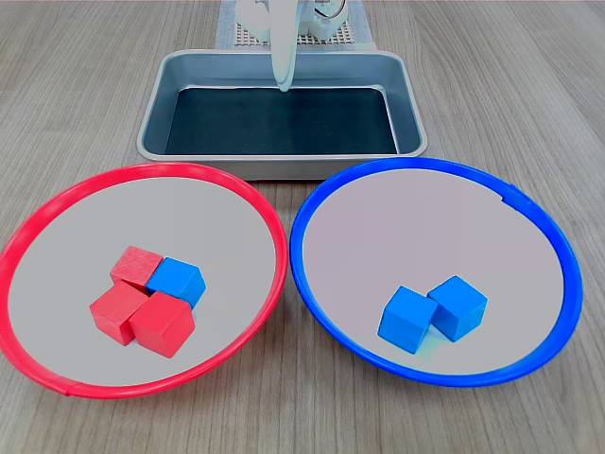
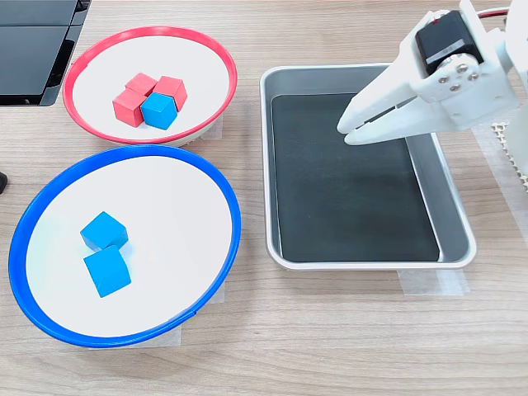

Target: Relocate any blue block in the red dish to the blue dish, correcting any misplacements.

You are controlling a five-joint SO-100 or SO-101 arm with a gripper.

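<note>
Your blue block (image 1: 178, 280) sits in the red dish (image 1: 57, 222), touching the red cubes (image 1: 142, 307) at their 1 o'clock. Your gripper (image 2: 346, 132) hangs over the tray (image 2: 272, 165), fingers seemingly pressed together.

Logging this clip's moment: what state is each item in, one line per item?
Pincer: shut, empty, held over the metal tray.
Metal tray: empty, dark liner bare.
Red dish: holds three red cubes and one blue block.
Blue block: misplaced, touching the red cubes.
Blue dish: holds two blue cubes, touching each other.
</note>
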